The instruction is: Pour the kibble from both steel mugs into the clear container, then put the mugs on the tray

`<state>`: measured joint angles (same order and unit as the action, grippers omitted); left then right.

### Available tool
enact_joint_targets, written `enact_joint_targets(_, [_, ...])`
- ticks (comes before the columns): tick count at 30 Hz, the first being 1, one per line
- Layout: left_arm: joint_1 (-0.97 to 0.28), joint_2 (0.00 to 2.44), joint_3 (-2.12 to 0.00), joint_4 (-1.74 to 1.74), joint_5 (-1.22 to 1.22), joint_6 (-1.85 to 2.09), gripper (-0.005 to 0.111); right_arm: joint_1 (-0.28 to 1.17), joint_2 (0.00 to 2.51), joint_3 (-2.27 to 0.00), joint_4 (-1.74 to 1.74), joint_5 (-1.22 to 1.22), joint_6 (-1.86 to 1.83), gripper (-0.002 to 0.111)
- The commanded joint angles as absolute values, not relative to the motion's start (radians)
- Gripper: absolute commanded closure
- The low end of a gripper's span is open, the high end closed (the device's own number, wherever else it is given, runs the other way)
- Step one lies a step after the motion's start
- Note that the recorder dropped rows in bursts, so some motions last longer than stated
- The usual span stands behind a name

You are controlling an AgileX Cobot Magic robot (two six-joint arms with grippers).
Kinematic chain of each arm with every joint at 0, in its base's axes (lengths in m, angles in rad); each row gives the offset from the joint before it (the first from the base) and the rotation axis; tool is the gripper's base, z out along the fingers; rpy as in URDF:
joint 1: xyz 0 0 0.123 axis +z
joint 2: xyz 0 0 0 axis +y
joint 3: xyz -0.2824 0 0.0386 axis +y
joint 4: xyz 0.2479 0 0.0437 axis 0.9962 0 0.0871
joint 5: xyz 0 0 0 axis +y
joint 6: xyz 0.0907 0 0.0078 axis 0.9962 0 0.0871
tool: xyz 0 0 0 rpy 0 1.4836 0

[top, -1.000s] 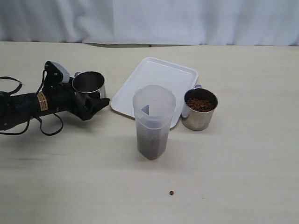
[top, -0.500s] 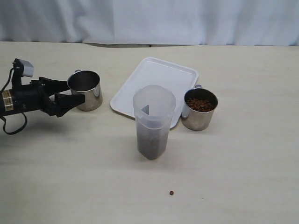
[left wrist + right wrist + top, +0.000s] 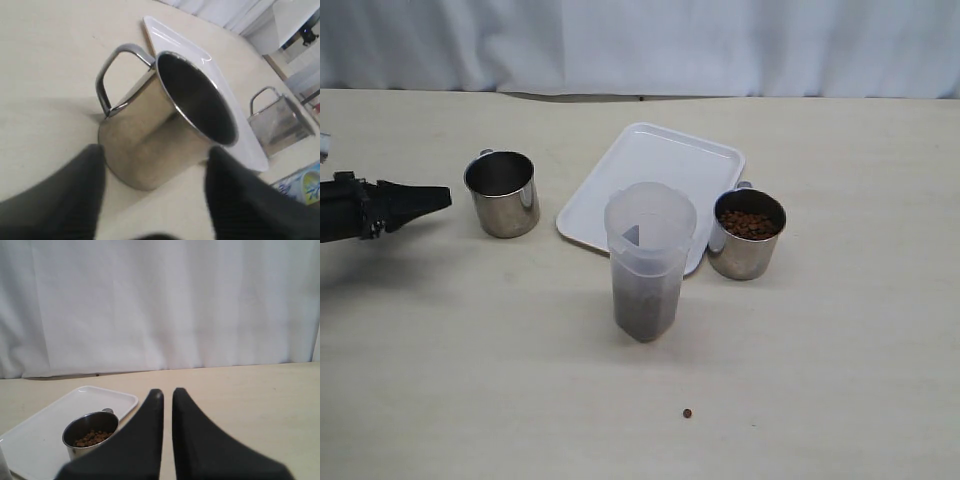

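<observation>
An empty steel mug (image 3: pixel 502 193) stands upright on the table left of the white tray (image 3: pixel 660 165). My left gripper (image 3: pixel 442 196) hangs open a short way left of it, apart from it; in the left wrist view the mug (image 3: pixel 165 125) sits beyond the spread fingers of the gripper (image 3: pixel 155 152). The clear container (image 3: pixel 648 260) stands in front of the tray, with kibble (image 3: pixel 642 310) filling its lower part. A second steel mug (image 3: pixel 747 232) holding kibble (image 3: pixel 748 222) stands at the tray's right front edge. My right gripper (image 3: pixel 167 391) is shut and empty, off the table scene in the exterior view.
One stray pellet (image 3: pixel 687 413) lies on the table in front of the container. A white curtain (image 3: pixel 640 40) backs the table. In the right wrist view the filled mug (image 3: pixel 90 434) stands beside the tray (image 3: pixel 60 410).
My left gripper has let go of the empty mug and drawn back to the left. The mug stays upright on the table beside the tray.
</observation>
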<state>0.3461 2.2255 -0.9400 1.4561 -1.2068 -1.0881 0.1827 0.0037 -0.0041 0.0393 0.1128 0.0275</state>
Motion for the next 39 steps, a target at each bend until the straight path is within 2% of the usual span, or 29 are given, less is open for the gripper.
enact_joint_targets(1, [0.374,2.152,-0.919,1.475,-1.221,-1.264,0.101,0.177,0.0,0.0,0.044,0.101,0.024,0.103])
enact_joint_targets(2, [0.378,2.138,-0.9,1.463,-1.221,-1.261,0.107,0.177,0.0,0.0,0.044,0.101,0.024,0.103])
enact_joint_targets(9, [0.4,1.966,-0.59,1.137,-1.221,-1.039,0.107,0.177,0.0,0.0,0.044,0.101,0.024,0.103])
enact_joint_targets(13, [0.4,1.804,-0.394,0.98,-1.221,-0.879,0.107,0.177,0.0,0.0,0.044,0.101,0.024,0.103])
enact_joint_targets(22, [0.4,1.37,-0.093,0.801,-1.221,-0.755,0.107,0.177,0.0,0.0,0.044,0.101,0.024,0.103])
enact_joint_targets(28, [0.4,1.076,0.0,0.804,-1.081,-0.707,0.107,0.177,0.0,0.0,0.044,0.101,0.024,0.103])
enact_joint_targets(39, [0.4,0.654,0.0,0.881,-0.73,-0.862,0.107,0.177,0.0,0.0,0.044,0.101,0.024,0.103])
